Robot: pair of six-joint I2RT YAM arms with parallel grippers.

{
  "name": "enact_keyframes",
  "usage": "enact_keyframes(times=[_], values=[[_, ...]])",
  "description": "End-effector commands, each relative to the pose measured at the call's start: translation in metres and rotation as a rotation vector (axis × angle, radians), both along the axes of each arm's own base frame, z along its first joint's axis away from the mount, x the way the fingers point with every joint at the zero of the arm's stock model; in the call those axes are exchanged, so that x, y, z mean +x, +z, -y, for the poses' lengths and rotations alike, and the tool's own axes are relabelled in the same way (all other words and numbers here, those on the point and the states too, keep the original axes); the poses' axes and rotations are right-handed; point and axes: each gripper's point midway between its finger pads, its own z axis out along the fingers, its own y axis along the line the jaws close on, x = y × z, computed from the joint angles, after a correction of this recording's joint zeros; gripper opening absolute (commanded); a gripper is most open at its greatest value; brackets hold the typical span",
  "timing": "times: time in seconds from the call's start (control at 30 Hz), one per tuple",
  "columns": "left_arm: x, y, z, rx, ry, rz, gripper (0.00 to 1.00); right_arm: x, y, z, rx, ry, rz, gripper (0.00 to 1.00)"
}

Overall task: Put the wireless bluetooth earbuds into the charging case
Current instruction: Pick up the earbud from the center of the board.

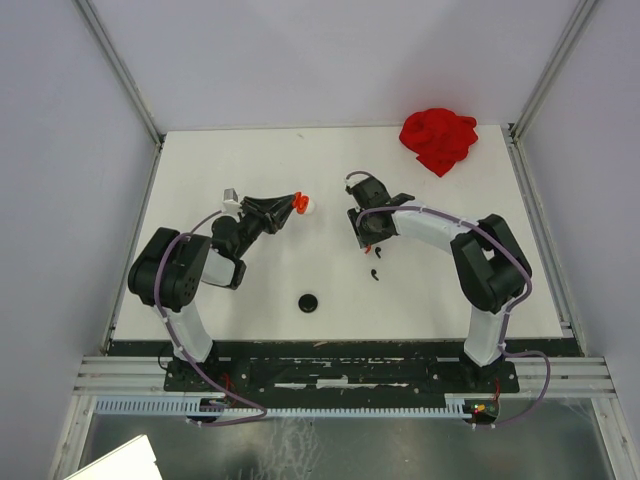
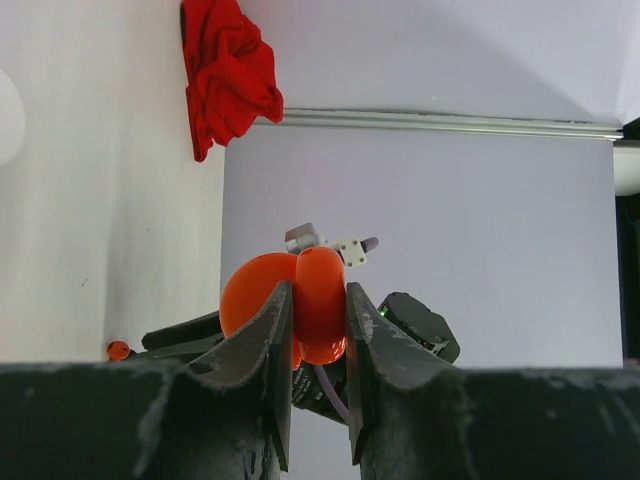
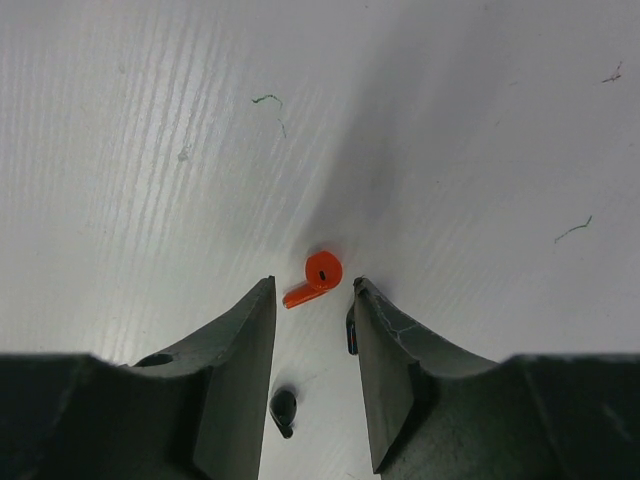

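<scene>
Right wrist: right gripper (image 3: 313, 284) loose astride red earbud (image 3: 321, 271); left gripper (image 2: 318, 288) gripping half-hidden case (image 2: 254, 290)

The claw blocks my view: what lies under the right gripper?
A red earbud lies on the table between the open fingers of the right gripper. A black earbud lies nearer the wrist. Another dark piece is half hidden behind one finger.
</scene>
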Motion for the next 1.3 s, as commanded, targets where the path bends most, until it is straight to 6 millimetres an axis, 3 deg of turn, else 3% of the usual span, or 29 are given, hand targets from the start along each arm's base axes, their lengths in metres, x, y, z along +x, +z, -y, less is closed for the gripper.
enact_keyframes(times=[0.0, 0.53, 1.27], values=[[0.0, 0.014, -0.001, 0.025, 0.003, 0.079, 0.03, 0.011, 0.003, -0.008, 0.039, 0.0, 0.021, 0.45], [0.001, 0.012, 0.001, 0.016, -0.005, 0.076, 0.03, 0.016, -0.008, -0.006, 0.038, -0.023, -0.008, 0.42], [0.002, 0.01, 0.001, 0.011, -0.008, 0.071, 0.03, 0.017, -0.006, -0.006, 0.068, -0.071, -0.023, 0.39]])
